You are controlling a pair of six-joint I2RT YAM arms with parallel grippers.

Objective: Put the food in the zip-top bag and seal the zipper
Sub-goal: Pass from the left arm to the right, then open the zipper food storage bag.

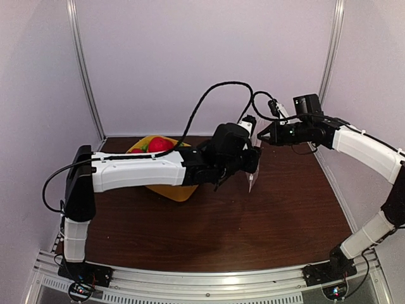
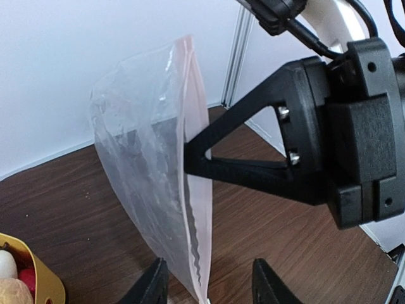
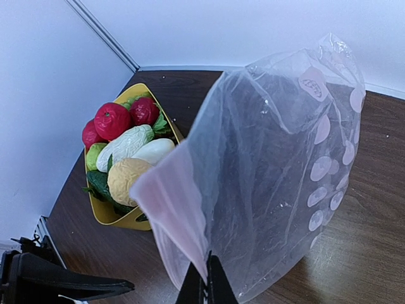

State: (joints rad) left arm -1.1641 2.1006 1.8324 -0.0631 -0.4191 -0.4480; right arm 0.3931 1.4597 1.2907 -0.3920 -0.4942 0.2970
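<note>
Food sits heaped in the yellow tub, well off to the left of both end effectors and none of it yet bagged. The left end effector stands with its fingers spread and gripping nothing. The lower stretch of the zipper shows between them, though we cannot tell whether it touches either one. The zip-top bag hangs upright just ahead of it, pinched at the zipper strip by the right end effector, whose fingers are closed on the film.

We judge the main risk to be that single narrow pinch: a tug from the left side could pull the floppy film free or drop the bag. If the left fingers close across both layers, the mouth would stay flat and shut. The two end effectors are near each other, so a careless approach could knock them together.

Behind the right end effector the back wall and corner post are near. Towards the arm bases, the desk offers wide room. The left forearm passes over the tub.
</note>
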